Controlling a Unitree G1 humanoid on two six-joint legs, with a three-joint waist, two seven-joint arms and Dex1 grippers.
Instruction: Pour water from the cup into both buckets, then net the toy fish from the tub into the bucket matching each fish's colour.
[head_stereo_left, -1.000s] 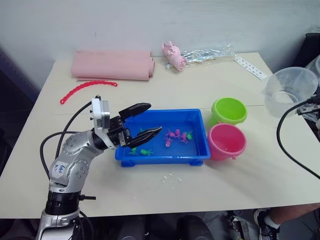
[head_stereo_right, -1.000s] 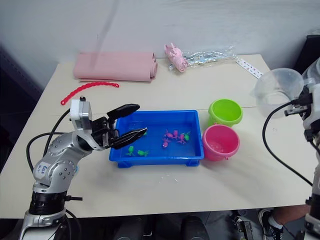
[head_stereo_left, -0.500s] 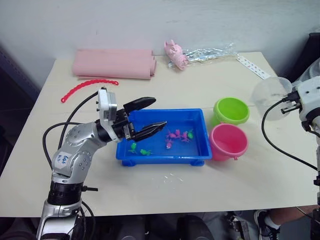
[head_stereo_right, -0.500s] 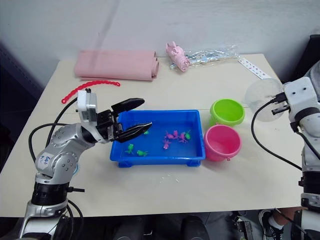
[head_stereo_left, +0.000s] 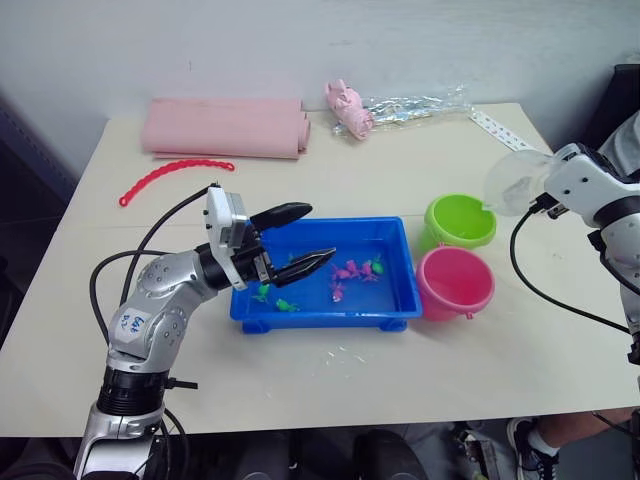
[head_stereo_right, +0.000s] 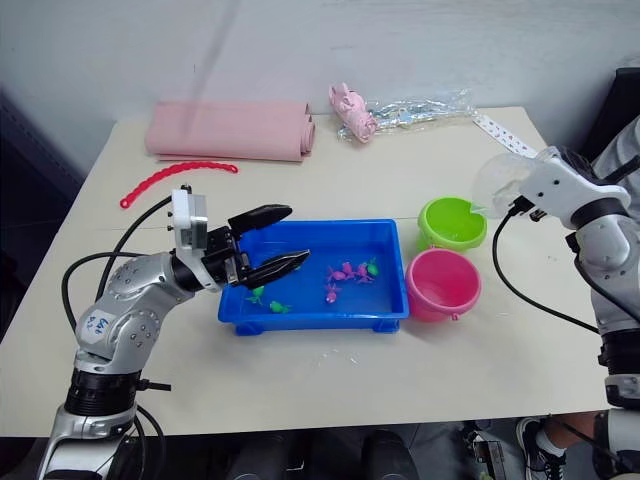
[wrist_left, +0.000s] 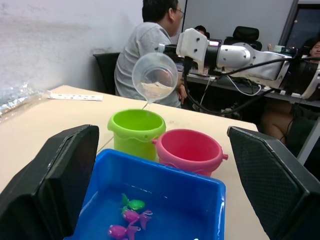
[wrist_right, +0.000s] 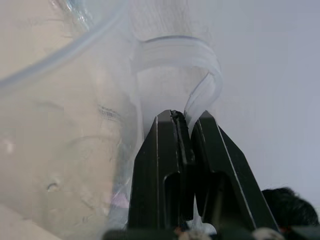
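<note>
A: Two buckets are waiting beside the blue tub (head_stereo_left: 405, 290). Which one is being filled?

B: The lime green bucket (head_stereo_left: 460, 222). The clear cup (wrist_left: 154, 77) is clenched by its handle in the right pincer (wrist_right: 186, 131) and tipped just above it, lip pointed down, a thin stream falling in. The pink bucket (head_stereo_left: 456, 283) sits right beside, nearer the robot, so probably only a short shift is needed.

A: And the left pincer (head_stereo_left: 296, 240)?

B: Held released over the tub's left end, nothing gripped.

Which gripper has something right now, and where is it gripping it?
The right gripper is shut on the clear cup, pinching its handle loop while it tips over the green bucket. The left gripper is open and holds nothing.
</note>
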